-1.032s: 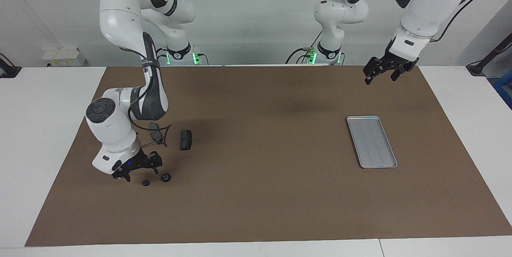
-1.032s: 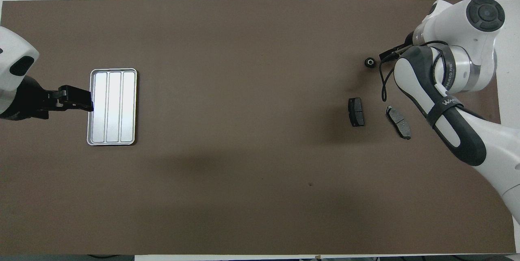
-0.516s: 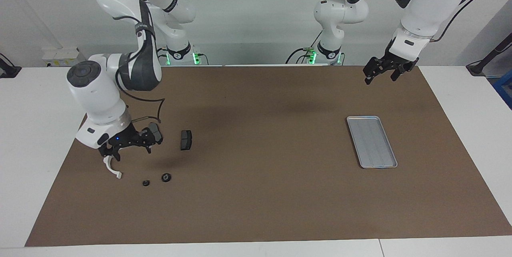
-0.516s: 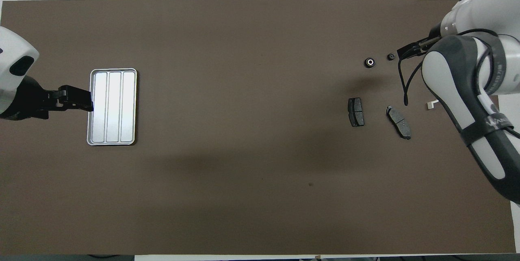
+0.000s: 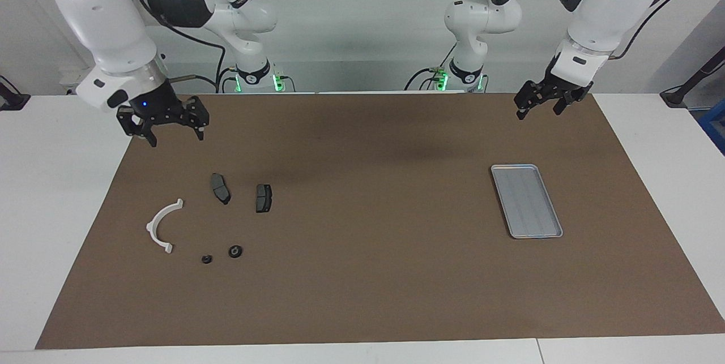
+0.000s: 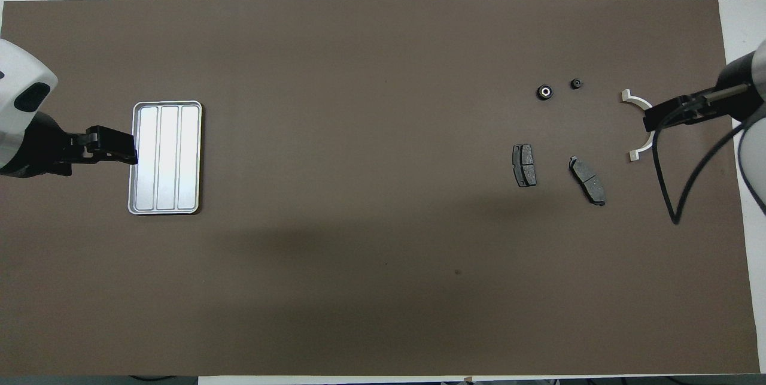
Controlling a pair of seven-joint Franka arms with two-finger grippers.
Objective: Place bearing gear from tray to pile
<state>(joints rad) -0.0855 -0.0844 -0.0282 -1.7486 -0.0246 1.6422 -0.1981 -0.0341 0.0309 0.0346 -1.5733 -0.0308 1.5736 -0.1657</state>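
Lying by two small gears (image 5: 235, 251), bracket (image 5: 160, 225), pads (image 5: 263, 197) — tray (image 5: 526, 200) bare, right gripper (image 5: 167, 134) and left gripper (image 5: 541, 106) both wide.

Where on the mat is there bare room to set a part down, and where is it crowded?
Bare: the wide stretch between the tray and the brake pads, and the mat edge farthest from the robots. The tray is empty too. Crowded: the right arm's end, around the white bracket and two small gears.
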